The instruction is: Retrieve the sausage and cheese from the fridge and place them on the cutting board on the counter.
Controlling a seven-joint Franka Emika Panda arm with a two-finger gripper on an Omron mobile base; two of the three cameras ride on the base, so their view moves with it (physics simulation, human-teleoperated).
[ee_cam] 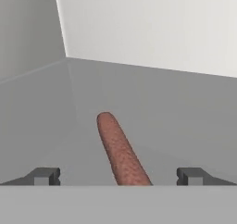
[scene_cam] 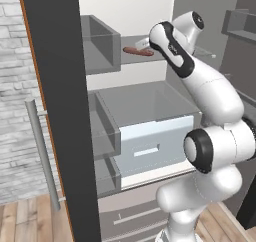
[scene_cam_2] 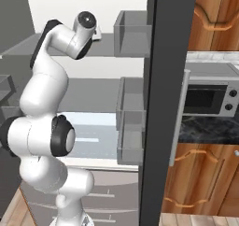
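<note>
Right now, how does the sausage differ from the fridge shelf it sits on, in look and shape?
The sausage is reddish-brown with a speckled, rough-looking skin; the shelf is plain smooth grey. The sausage is a thin rounded cylinder lying on its side, while the shelf is a broad flat surface running back to the white rear wall. The sausage lies between the open gripper fingertips; the shelf extends well past both. They share the upper fridge compartment, in contact.
</note>
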